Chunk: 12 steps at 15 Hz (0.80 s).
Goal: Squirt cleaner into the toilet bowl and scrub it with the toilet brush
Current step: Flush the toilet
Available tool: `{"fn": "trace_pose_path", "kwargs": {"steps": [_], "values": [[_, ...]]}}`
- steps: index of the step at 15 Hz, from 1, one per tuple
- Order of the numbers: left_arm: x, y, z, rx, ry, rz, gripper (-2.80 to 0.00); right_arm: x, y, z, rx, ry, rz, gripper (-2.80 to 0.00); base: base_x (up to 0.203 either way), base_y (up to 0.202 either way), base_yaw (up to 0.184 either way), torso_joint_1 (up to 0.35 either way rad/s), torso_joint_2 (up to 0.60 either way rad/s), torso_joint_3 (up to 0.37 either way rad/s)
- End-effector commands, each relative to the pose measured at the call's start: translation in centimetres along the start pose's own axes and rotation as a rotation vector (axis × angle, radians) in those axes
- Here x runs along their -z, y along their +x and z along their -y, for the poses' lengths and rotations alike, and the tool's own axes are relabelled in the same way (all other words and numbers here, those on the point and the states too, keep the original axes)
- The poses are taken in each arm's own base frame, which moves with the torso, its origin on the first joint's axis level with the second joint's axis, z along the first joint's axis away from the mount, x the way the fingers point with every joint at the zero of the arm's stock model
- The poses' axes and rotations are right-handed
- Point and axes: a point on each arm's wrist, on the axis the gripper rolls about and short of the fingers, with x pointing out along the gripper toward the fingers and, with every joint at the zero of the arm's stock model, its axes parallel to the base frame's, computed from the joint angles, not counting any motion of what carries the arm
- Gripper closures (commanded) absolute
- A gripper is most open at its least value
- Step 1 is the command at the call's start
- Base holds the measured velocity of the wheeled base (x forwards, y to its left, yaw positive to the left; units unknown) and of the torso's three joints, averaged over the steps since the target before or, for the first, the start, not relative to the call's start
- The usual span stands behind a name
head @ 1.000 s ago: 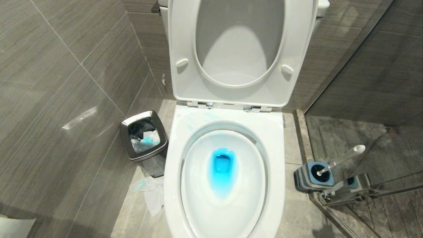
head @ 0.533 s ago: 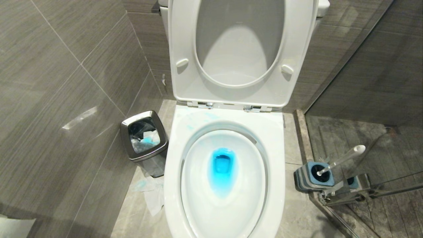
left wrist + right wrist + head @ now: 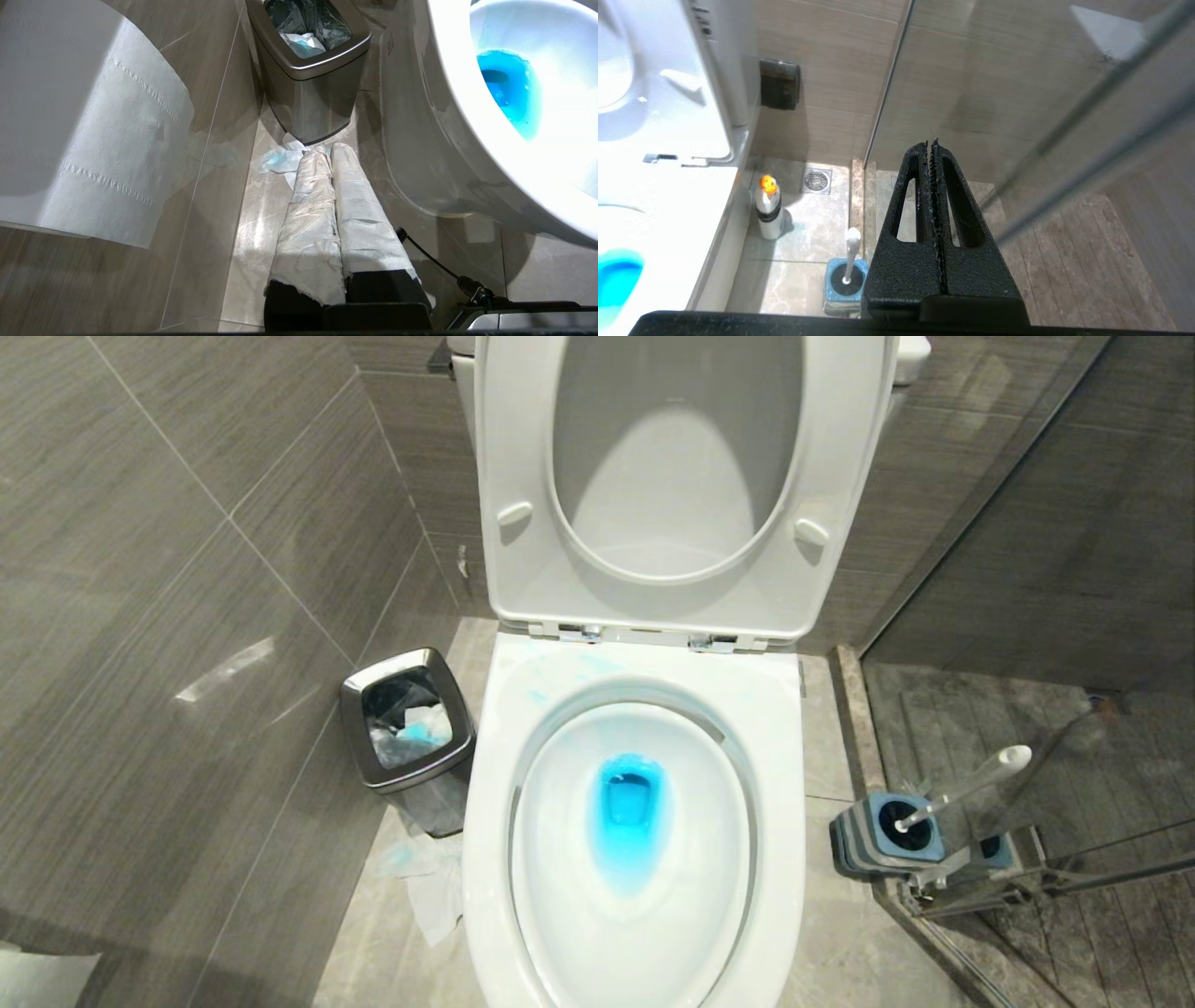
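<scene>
This is a bathroom: a white toilet [image 3: 635, 821] with raised seat stands between grey tiled walls [image 3: 168, 569], with a steel bin [image 3: 406, 728], hanging toilet paper [image 3: 93, 140], a floor drain [image 3: 816, 180], a toilet brush [image 3: 962, 789] and a glass shower screen [image 3: 1017, 93] beside it.

Toilet bowl [image 3: 485, 859] standing open, seat [image 3: 523, 476] and lid raised.
Cleaner [image 3: 627, 807] is tinting the water vivid blue, with pale streaks showing on the rim behind it. A steel bin [image 3: 355, 719] is sitting left of the bowl, tissues [image 3: 431, 887] lying below it. The brush [image 3: 971, 784] is leaning in its holder [image 3: 854, 845] at right, beside glass.
</scene>
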Motion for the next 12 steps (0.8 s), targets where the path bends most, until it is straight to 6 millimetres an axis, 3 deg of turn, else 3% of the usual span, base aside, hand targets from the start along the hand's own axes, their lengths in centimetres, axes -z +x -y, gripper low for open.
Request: {"fn": "trace_pose_path", "kwargs": {"steps": [1, 6, 12], "values": [[0.0, 0.0, 0.0, -0.001, 0.001, 0.0, 0.0, 0.2, -3.6, 1.0, 0.009, 0.019, 0.081, 0.0, 0.0, 0.0, 0.0, 0.0, 0.0, 0.0], [0.0, 0.0, 0.0, -0.001, 0.001, 0.0, 0.0, 2.6, -7.7, 1.8, -0.086, 0.019, 0.158, 0.0, 0.0, 0.0, 0.0, 0.0, 0.0, 0.0], [0.0, 0.0, 0.0, -0.001, 0.001, 0.0, 0.0, 6.6, -10.3, 1.7, -0.128, 0.069, 0.191, 0.0, 0.0, 0.0, 0.0, 0.0, 0.0, 0.0]]}}
